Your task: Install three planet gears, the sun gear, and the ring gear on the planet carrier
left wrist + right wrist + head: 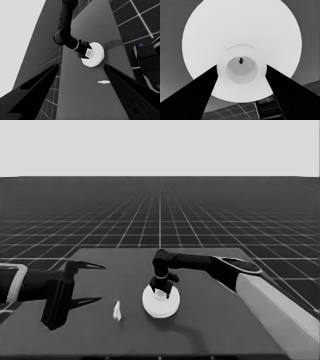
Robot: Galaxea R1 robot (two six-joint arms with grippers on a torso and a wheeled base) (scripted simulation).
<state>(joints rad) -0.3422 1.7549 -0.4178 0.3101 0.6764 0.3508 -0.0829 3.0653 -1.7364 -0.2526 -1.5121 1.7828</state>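
Right now the larger round part [160, 303], a smooth white disc with a raised hub and a small dark centre hole, lies flat near the middle of the dark table [210, 330]. Directly over it, the right gripper [161, 291] points down, its fingers set on either side of the hub and seemingly clamped on it. Left of the disc, well apart, lies a thin white piece [117, 311], narrow and pointed. Farther left of the disc, the left gripper [95, 282] waits with its fingers spread wide. Whatever sits beneath the disc is hidden
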